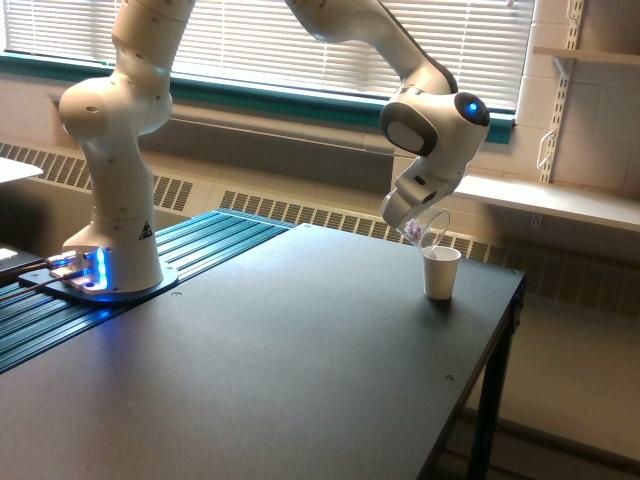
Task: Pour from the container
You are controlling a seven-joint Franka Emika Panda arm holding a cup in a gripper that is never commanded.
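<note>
1 clear container (pixel 428 227) clamped in jaws, tilted over white paper cup (pixel 441 273)

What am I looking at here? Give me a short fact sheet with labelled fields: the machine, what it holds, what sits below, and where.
machine: one white robot arm bolted at the exterior view's left
pincer: shut on the clear cup
held item: clear cup, tilted steeply, pinkish bits showing through its wall
target: white paper cup, upright, just under the clear cup's lip
surface: dark table, the paper cup standing near its far right corner in the exterior view
background: window blinds and a wall shelf
pouring visible: too small to tell
</note>
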